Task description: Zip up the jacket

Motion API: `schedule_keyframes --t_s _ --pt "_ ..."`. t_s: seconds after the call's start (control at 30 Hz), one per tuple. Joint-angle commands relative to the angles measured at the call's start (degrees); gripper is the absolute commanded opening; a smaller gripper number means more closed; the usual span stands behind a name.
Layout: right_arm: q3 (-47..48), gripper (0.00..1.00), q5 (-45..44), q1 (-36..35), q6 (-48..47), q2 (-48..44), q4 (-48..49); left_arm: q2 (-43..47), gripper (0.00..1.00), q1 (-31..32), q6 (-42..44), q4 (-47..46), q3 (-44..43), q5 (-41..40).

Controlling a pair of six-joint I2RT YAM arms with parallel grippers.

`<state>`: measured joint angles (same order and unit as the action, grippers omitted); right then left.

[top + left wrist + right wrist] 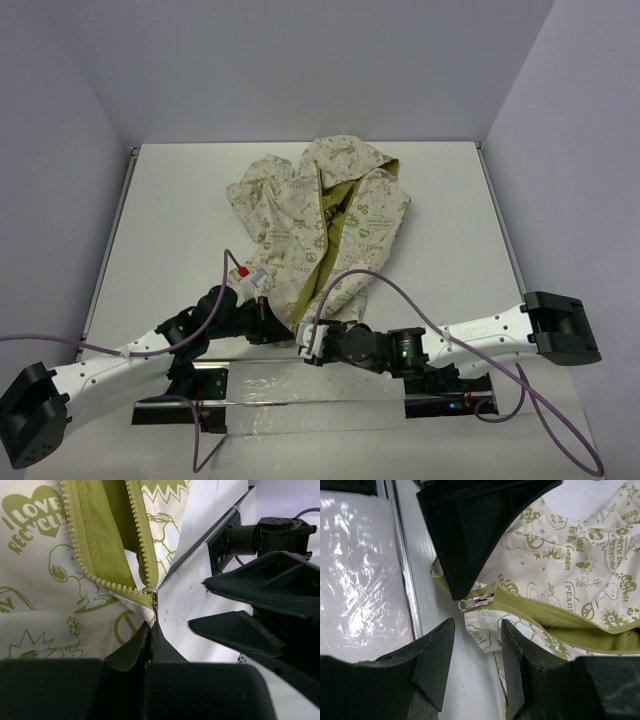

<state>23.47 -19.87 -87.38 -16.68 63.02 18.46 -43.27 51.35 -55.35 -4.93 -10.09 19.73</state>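
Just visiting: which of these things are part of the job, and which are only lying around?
Part of the job:
- jacket
- zipper pull
- left gripper, shut on the hem
- right gripper, open by the hem

Just there:
- table
- purple cables
- shiny sheet at the near edge

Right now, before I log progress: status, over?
Left gripper shut on jacket hem. Right gripper open beside it. Jacket unzipped, pull at bottom end. Nothing blocking the zipper.
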Motion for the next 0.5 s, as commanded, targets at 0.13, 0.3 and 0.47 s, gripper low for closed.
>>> schedule_keyframes --t_s 0.13,0.3,0.47 --pt "3.9 0.51 -2.9 -1.6 -4.0 5.4 3.1 1.6 0.00 0.4 -0.4 -0.2 -0.2 -0.7" --pt "5.4 0.51 -2.3 -1.5 -5.0 7.4 2.7 0.9 0.00 0.4 -0.2 -0.7 -0.3 -0.3" --pt "7.1 0.49 -2.2 -1.6 -5.9 9.9 2.1 0.3 0.00 0.4 -0.1 -0.9 -0.3 -0.2"
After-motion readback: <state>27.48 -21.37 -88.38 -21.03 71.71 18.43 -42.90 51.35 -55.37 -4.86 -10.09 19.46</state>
